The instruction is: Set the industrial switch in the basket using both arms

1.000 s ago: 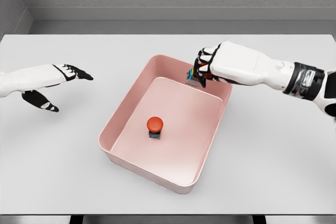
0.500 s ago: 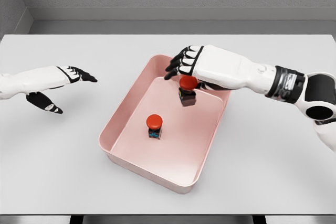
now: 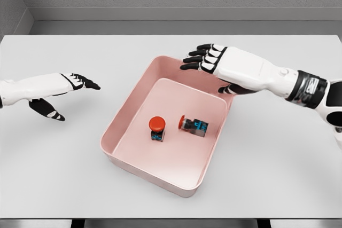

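Note:
A pink basket (image 3: pixel 124 159) sits in the middle of the grey table. Inside it one industrial switch (image 3: pixel 157 129) with a red button stands upright. A second switch (image 3: pixel 194 125) lies on its side just to the right, red button pointing left. My right hand (image 3: pixel 206 60) hovers over the basket's far rim, fingers spread and holding nothing. My left hand (image 3: pixel 75 85) is over the table to the left of the basket, fingers stretched out, empty.
The grey table (image 3: pixel 278 148) spreads around the basket on all sides. A grey wall runs along the table's far edge.
My right hand opened and let go of the second switch, which dropped into the basket and tipped onto its side. The right hand drew back to the far rim. The left hand shifted slightly.

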Robot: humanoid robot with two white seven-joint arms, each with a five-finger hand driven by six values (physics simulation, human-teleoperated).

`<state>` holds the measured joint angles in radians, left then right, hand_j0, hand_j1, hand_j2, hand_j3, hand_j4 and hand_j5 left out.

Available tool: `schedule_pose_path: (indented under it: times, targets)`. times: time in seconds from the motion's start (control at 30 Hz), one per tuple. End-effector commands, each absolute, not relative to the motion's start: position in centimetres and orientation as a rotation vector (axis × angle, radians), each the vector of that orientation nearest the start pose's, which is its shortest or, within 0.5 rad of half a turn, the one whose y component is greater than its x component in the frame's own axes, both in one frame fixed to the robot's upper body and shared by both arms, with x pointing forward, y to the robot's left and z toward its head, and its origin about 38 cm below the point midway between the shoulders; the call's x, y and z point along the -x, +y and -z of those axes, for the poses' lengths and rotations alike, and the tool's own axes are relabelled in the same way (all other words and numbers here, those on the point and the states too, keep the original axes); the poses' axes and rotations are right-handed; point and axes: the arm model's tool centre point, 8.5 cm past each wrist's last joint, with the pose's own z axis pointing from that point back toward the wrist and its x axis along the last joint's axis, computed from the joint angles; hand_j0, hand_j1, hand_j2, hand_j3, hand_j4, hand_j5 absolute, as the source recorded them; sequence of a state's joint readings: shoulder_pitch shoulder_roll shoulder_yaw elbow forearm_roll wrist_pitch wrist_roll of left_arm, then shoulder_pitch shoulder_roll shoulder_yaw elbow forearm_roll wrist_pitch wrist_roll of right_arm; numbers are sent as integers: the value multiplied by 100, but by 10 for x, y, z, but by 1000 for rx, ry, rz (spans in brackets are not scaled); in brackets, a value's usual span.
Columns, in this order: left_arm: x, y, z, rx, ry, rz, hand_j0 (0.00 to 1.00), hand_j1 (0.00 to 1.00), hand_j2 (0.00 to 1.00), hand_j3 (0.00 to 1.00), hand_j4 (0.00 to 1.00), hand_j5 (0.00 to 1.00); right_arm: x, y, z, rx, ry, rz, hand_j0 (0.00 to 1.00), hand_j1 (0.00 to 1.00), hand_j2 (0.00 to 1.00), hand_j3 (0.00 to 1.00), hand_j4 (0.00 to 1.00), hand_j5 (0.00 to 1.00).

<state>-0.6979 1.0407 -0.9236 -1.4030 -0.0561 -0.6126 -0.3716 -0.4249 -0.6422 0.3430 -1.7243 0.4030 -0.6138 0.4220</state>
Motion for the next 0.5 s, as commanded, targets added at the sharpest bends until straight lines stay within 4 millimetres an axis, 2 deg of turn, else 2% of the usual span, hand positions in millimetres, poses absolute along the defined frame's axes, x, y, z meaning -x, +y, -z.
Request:
schedule_pose_path:
  times: [0.0, 0.07, 0.13, 0.23, 0.3, 0.33, 0.47]
  targets:
    - [-407, 357, -194, -181, -1393, 1883, 100, 100, 100, 100, 100, 100, -399, -276, -274, -662, 2592, 2401, 100, 100, 100, 100, 100, 100]
    - [-407, 357, -195, -180, -1394, 1882, 100, 100, 100, 100, 100, 100, -409, -317, -273, -741, 2710, 2410, 100, 100, 100, 100, 100, 100]
    - [-407, 357, -195, -180, -1394, 1882, 100, 100, 100, 100, 100, 100, -415, -334, -265, -767, 2773, 2428, 100, 100, 100, 100, 100, 100]
    - [-407, 357, -193, -178, -1391, 1883, 100, 100, 100, 100, 100, 100, -411, -364, -229, -764, 2855, 2544, 100, 100, 100, 100, 100, 100]
    - [-406, 357, -191, -173, -1387, 1883, 100, 100, 100, 100, 100, 100, -400, -369, -205, -724, 2865, 2621, 100, 100, 100, 100, 100, 100]
    - [-405, 357, -191, -171, -1386, 1883, 100, 100, 100, 100, 100, 100, -397, -372, -201, -725, 2873, 2631, 100, 100, 100, 100, 100, 100]
    - [-405, 357, -191, -171, -1386, 1883, 100, 100, 100, 100, 100, 100, -395, -374, -199, -732, 2881, 2634, 100, 100, 100, 100, 100, 100]
